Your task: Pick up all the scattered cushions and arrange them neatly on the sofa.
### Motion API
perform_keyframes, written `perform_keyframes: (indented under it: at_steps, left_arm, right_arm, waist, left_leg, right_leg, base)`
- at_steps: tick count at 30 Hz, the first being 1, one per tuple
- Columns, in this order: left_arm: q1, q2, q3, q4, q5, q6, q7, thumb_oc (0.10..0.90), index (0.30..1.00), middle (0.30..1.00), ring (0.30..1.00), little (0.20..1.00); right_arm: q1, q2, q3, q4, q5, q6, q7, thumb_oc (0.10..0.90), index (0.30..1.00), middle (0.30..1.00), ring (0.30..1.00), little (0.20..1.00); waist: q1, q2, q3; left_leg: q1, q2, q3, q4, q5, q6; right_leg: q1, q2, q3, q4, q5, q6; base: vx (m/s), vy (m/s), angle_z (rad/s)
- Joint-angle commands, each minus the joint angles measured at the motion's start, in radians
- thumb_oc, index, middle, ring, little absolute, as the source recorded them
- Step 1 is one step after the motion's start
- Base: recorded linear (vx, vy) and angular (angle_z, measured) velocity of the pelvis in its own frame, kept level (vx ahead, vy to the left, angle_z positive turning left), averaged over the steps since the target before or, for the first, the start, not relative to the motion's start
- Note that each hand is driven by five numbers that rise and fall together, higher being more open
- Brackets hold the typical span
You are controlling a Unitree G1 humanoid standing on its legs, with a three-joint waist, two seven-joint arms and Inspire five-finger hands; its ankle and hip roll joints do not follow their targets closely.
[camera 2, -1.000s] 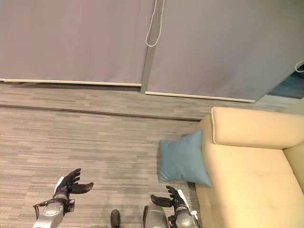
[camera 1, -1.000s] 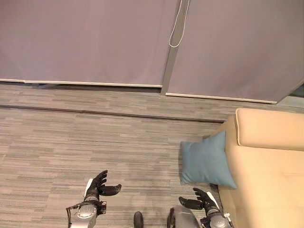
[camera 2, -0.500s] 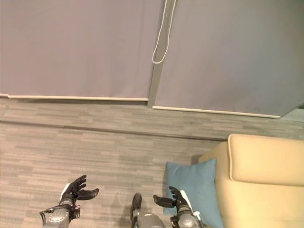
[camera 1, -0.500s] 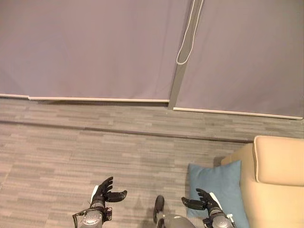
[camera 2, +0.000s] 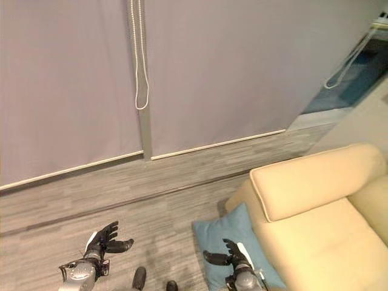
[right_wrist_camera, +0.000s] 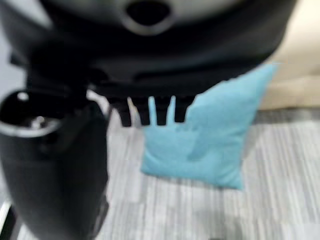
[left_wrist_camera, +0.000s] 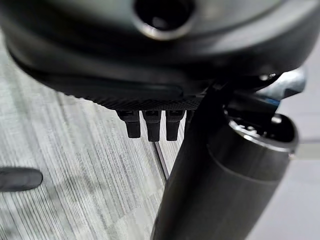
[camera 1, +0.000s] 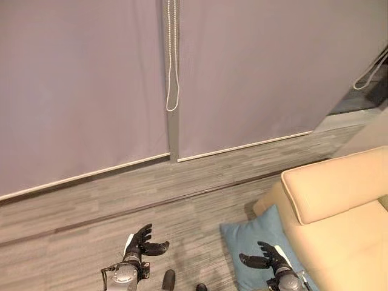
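I saw my left hand (camera 1: 144, 244) and right hand (camera 1: 270, 259) both spread apart and empty. The right hovered over the blue cushion (camera 1: 257, 242) leaning on the sofa (camera 1: 339, 212).

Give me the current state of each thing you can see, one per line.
blue cushion: on the floor, leaning against the sofa's end, not picked up.
sofa: no cushion on the visible seat.
left hand: open, empty, above the floor.
right hand: open, empty, in front of the cushion.
roller blinds: lowered to the floor.
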Motion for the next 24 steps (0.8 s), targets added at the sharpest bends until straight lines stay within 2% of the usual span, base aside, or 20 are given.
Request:
perform_keyframes:
  at_steps: [1, 6, 8, 9, 10, 11, 12, 13, 14, 15, 16, 18, 20, 22, 23, 24]
  left_arm:
    - [-0.006, 0.048, 0.008, -0.058, -0.002, -0.06, -0.009, 0.8, 0.9, 0.9, 0.9, 0.9]
    - [-0.005, 0.061, 0.021, -0.068, -0.005, -0.064, 0.0, 0.8, 0.9, 0.9, 0.9, 0.9]
    - [-0.001, 0.065, 0.041, -0.076, -0.023, -0.069, 0.012, 0.8, 0.9, 0.9, 0.9, 0.9]
    - [-0.001, 0.065, 0.041, -0.076, -0.024, -0.069, 0.012, 0.8, 0.9, 0.9, 0.9, 0.9]
    - [0.002, 0.065, 0.049, -0.076, -0.037, -0.067, 0.013, 0.8, 0.9, 0.9, 0.9, 0.9]
    - [0.002, 0.066, 0.053, -0.073, -0.044, -0.069, 0.017, 0.8, 0.9, 0.9, 0.9, 0.9]
    - [0.002, 0.066, 0.058, -0.073, -0.054, -0.07, 0.015, 0.8, 0.9, 0.9, 0.9, 0.9]
    - [0.002, 0.066, 0.058, -0.073, -0.054, -0.07, 0.014, 0.8, 0.9, 0.9, 0.9, 0.9]
    - [0.002, 0.068, 0.062, -0.076, -0.059, -0.07, 0.016, 0.8, 0.9, 0.9, 0.9, 0.9]
    - [0.001, 0.069, 0.063, -0.075, -0.062, -0.069, 0.015, 0.8, 0.9, 0.9, 0.9, 0.9]
    - [-0.004, 0.07, 0.061, -0.076, -0.064, -0.07, 0.014, 0.8, 0.9, 0.9, 0.9, 0.9]
    - [-0.007, 0.068, 0.051, -0.082, -0.055, -0.07, 0.011, 0.8, 0.9, 0.9, 0.9, 0.9]
    - [-0.011, 0.067, 0.047, -0.085, -0.054, -0.07, 0.009, 0.8, 0.9, 0.9, 0.9, 0.9]
    - [-0.015, 0.062, 0.033, -0.1, -0.051, -0.065, 0.001, 0.8, 0.9, 0.9, 0.9, 0.9]
    - [-0.015, 0.057, 0.021, -0.115, -0.046, -0.064, -0.007, 0.8, 0.9, 0.9, 0.9, 0.9]
    - [-0.016, 0.057, 0.021, -0.115, -0.046, -0.063, -0.007, 0.8, 0.9, 0.9, 0.9, 0.9]
  right_arm:
    - [-0.043, -0.015, -0.009, -0.045, -0.016, -0.029, -0.02, 0.8, 0.9, 0.9, 0.9, 0.9]
    - [-0.051, -0.01, -0.004, -0.063, -0.021, -0.025, -0.018, 0.8, 0.9, 0.9, 0.9, 0.9]
    - [-0.067, -0.007, 0.002, -0.073, -0.03, -0.026, -0.02, 0.8, 0.9, 0.9, 0.9, 0.9]
    - [-0.067, -0.007, 0.002, -0.073, -0.03, -0.026, -0.02, 0.8, 0.9, 0.9, 0.9, 0.9]
    - [-0.077, -0.003, 0.006, -0.075, -0.038, -0.026, -0.022, 0.8, 0.9, 0.9, 0.9, 0.9]
    - [-0.08, -0.002, 0.007, -0.08, -0.044, -0.027, -0.023, 0.8, 0.9, 0.9, 0.9, 0.9]
    - [-0.087, -0.004, 0.012, -0.08, -0.047, -0.029, -0.025, 0.8, 0.9, 0.9, 0.9, 0.9]
    - [-0.088, -0.004, 0.012, -0.08, -0.047, -0.029, -0.025, 0.8, 0.9, 0.9, 0.9, 0.9]
    - [-0.094, -0.005, 0.014, -0.08, -0.05, -0.026, -0.025, 0.8, 0.9, 0.9, 0.9, 0.9]
    - [-0.094, -0.005, 0.016, -0.081, -0.052, -0.026, -0.024, 0.8, 0.9, 0.9, 0.9, 0.9]
    - [-0.091, -0.008, 0.012, -0.087, -0.051, -0.026, -0.024, 0.8, 0.9, 0.9, 0.9, 0.9]
    - [-0.079, -0.013, 0.006, -0.099, -0.043, -0.029, -0.024, 0.8, 0.9, 0.9, 0.9, 0.9]
    - [-0.079, -0.017, 0.002, -0.1, -0.041, -0.03, -0.026, 0.8, 0.9, 0.9, 0.9, 0.9]
    - [-0.062, -0.026, -0.016, -0.122, -0.031, -0.035, -0.029, 0.8, 0.9, 0.9, 0.9, 0.9]
    - [-0.059, -0.035, -0.023, -0.125, -0.022, -0.038, -0.035, 0.8, 0.9, 0.9, 0.9, 0.9]
    - [-0.059, -0.035, -0.023, -0.125, -0.022, -0.038, -0.035, 0.8, 0.9, 0.9, 0.9, 0.9]
  waist:
    - [0.021, -0.041, -0.019]
    - [0.021, -0.03, -0.015]
    - [0.038, -0.021, -0.003]
    - [0.039, -0.02, -0.001]
    - [0.056, -0.017, 0.004]
    - [0.063, -0.016, 0.007]
    - [0.074, -0.012, 0.01]
    - [0.073, -0.012, 0.01]
    - [0.08, -0.012, 0.011]
    - [0.079, -0.007, 0.012]
    - [0.068, -0.015, 0.017]
    - [0.056, -0.03, 0.014]
    - [0.055, -0.031, 0.013]
    - [0.04, -0.036, 0.005]
    - [0.039, -0.04, 0.016]
    - [0.036, -0.042, 0.012]
  left_leg:
    - [-0.019, -0.043, 0.014, 0.124, -0.182, -0.024]
    - [-0.008, -0.042, 0.069, 0.113, -0.187, -0.002]
    - [-0.001, -0.029, 0.121, 0.1, -0.192, 0.003]
    - [0.002, -0.028, 0.121, 0.099, -0.193, 0.003]
    - [0.013, -0.017, 0.156, 0.087, -0.193, 0.003]
    - [0.025, -0.01, 0.18, 0.078, -0.194, -0.001]
    - [0.036, -0.001, 0.205, 0.069, -0.195, -0.004]
    - [0.037, -0.001, 0.204, 0.069, -0.194, -0.004]
    - [0.045, 0.006, 0.222, 0.065, -0.199, -0.005]
    - [0.065, 0.017, 0.22, 0.058, -0.215, -0.013]
    - [0.057, 0.011, 0.22, 0.071, -0.204, -0.009]
    - [0.061, 0.002, 0.222, 0.085, -0.219, -0.011]
    - [0.059, 0.002, 0.222, 0.095, -0.225, -0.015]
    - [0.046, 0.011, 0.229, 0.145, -0.243, -0.035]
    - [0.024, 0.029, 0.242, 0.241, -0.246, -0.057]
    - [0.018, 0.026, 0.24, 0.241, -0.242, -0.056]
  right_leg:
    - [-0.042, -0.033, -0.023, 0.014, 0.034, 0.087]
    - [-0.081, -0.036, 0.001, 0.05, 0.041, 0.112]
    - [-0.115, -0.07, -0.084, 0.065, 0.051, 0.126]
    - [-0.113, -0.069, -0.083, 0.065, 0.05, 0.126]
    - [-0.126, -0.108, -0.214, 0.057, 0.06, 0.124]
    - [-0.138, -0.129, -0.3, 0.064, 0.068, 0.12]
    - [-0.142, -0.152, -0.417, 0.066, 0.064, 0.113]
    - [-0.142, -0.152, -0.419, 0.066, 0.063, 0.113]
    - [-0.147, -0.169, -0.486, 0.075, 0.064, 0.108]
    - [-0.147, -0.162, -0.5, 0.091, 0.04, 0.111]
    - [-0.149, -0.16, -0.498, 0.077, 0.05, 0.107]
    - [-0.129, -0.144, -0.459, 0.039, 0.056, 0.101]
    - [-0.124, -0.142, -0.457, 0.027, 0.06, 0.101]
    - [-0.102, -0.139, -0.455, -0.004, 0.059, 0.089]
    - [-0.064, -0.132, -0.453, -0.031, 0.055, 0.081]
    - [-0.069, -0.135, -0.455, -0.031, 0.057, 0.081]
  base:
    - [0.02, 0.119, -0.66]
    - [-0.01, 0.083, -0.72]
    - [-0.04, 0.031, -0.92]
    - [0.0, -0.003, -1.37]
    - [0.02, -0.013, -1.38]
    - [0.04, -0.039, -1.09]
    - [0.03, -0.034, -0.66]
    - [0.05, -0.057, -0.6]
    - [0.12, -0.065, -0.77]
    - [0.11, -0.098, -0.57]
    - [0.12, -0.095, -0.3]
    - [0.09, -0.121, 0.09]
    - [0.07, -0.09, 0.17]
    - [0.12, -0.124, 0.04]
    - [0.11, -0.123, 0.07]
    - [0.07, -0.122, 0.24]
